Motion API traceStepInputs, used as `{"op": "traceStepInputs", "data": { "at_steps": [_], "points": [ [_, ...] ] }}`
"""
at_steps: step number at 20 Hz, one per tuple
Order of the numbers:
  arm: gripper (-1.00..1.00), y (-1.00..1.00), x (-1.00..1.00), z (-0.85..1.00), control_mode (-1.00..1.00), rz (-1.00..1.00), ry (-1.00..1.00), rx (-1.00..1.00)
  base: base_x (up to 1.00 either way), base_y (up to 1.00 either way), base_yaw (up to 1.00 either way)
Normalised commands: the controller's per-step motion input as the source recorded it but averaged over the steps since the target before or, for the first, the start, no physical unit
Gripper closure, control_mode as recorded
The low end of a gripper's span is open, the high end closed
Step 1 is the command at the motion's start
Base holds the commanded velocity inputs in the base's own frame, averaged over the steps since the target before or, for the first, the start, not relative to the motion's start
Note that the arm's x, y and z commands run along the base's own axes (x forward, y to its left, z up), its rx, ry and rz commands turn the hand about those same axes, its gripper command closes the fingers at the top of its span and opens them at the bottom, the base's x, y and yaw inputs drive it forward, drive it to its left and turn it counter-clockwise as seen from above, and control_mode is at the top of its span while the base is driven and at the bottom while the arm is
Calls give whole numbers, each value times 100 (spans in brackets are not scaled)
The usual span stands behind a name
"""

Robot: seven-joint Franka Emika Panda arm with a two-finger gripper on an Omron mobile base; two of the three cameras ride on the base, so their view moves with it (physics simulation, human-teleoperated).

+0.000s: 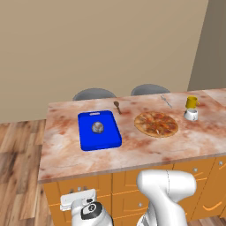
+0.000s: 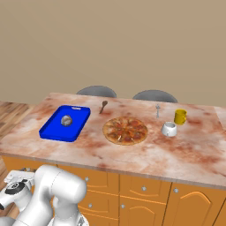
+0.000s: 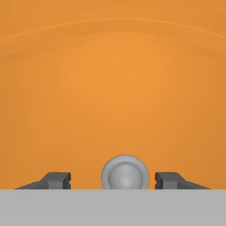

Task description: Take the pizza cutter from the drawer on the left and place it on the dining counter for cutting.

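Note:
The drawer [image 3: 113, 88] shows up close in the hand view as a flat orange front with a round silver knob [image 3: 125, 173]. My gripper [image 3: 112, 181] is open, one fingertip on each side of the knob with a gap to it on both sides. From the left base view my hand [image 1: 78, 201] is pressed up to the leftmost cabinet front below the dining counter [image 1: 62, 150]. The pizza cutter is hidden. The marbled dining counter [image 2: 185, 154] stretches across both base views.
On the counter lie a blue tray with a small grey ball, a pizza [image 1: 156, 124], a wooden spoon [image 1: 117, 106], a thin silver utensil [image 1: 166, 101], a yellow mug [image 1: 191, 102] and a white bowl [image 1: 190, 114]. Two grey chairs [image 1: 93, 94] stand behind.

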Motion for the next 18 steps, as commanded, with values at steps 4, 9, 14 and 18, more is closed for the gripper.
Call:
{"op": "traceStepInputs", "data": {
  "at_steps": [4,9,14,18],
  "points": [
    [100,0,0,0,-100,0,0,0,0,0,0],
    [100,0,0,0,-100,0,0,0,0,0,0],
    [100,0,-15,0,-100,0,0,0,0,0,0],
    [100,0,-48,0,-100,0,0,0,0,0,0]
  ]
}}
